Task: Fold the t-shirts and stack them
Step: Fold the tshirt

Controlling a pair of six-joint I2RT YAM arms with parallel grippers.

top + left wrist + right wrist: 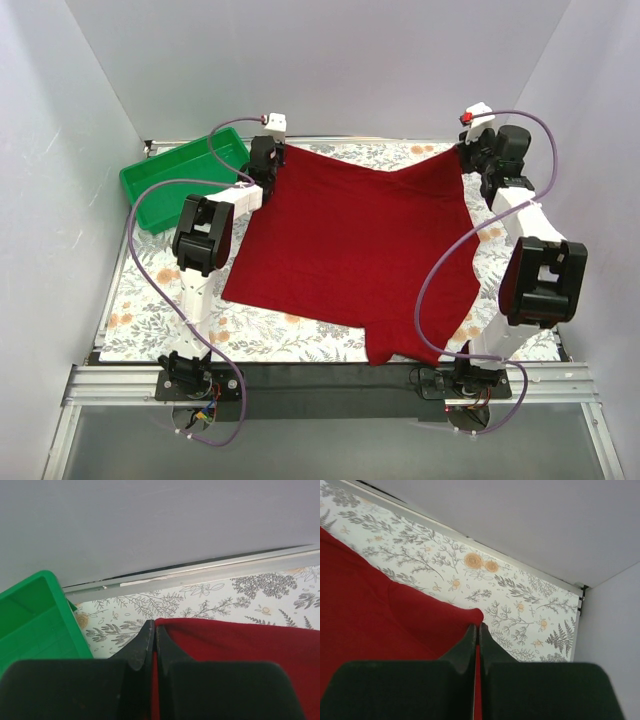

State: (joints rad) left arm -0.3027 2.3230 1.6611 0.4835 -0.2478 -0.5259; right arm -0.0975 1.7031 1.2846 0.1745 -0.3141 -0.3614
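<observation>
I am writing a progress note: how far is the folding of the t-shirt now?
Done: the dark red t-shirt lies spread out on the table. In hand: the left gripper and the right gripper are each shut on a far corner of it. Left: no fold shows yet, and nothing is stacked.

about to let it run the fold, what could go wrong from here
The left gripper and right gripper pinch only the far corner tips of the t-shirt; either could slip free when pulled. The green tray sits close beside the left corner, so the cloth or arm might catch it.
</observation>
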